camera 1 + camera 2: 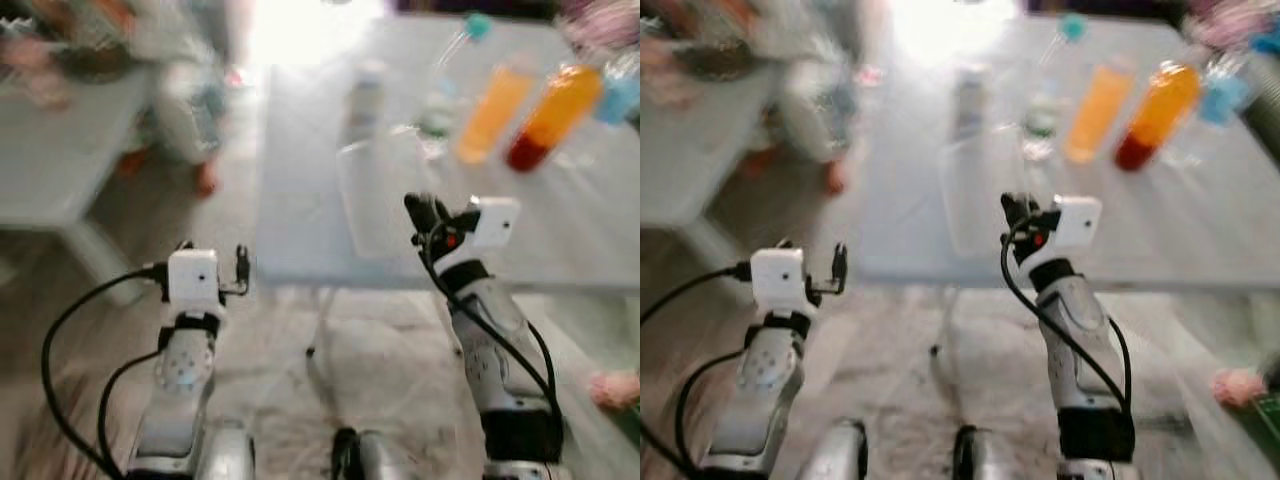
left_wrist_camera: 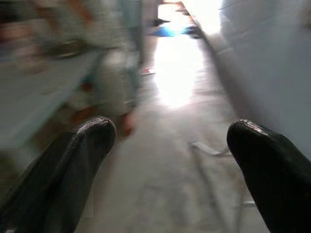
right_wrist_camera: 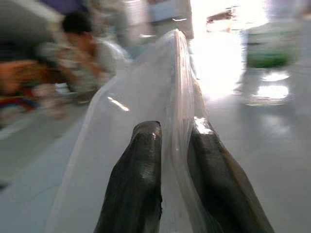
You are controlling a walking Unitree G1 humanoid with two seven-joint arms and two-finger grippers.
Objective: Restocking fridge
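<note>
— Right gripper (image 3: 177, 145) status? Left?

— Fingers pinched tight on the thin rim of a clear plastic container (image 1: 375, 195), which is held up over the table (image 1: 300, 220) near its front edge. Left gripper (image 2: 170, 145): fingers spread apart, nothing between them, hanging over the floor (image 2: 170, 184).

— Beyond the container?

— Two orange bottles (image 1: 525, 115) stand further back on the table. All views blurred.

No readable text, labels or numbers; all views motion-blurred.
</note>
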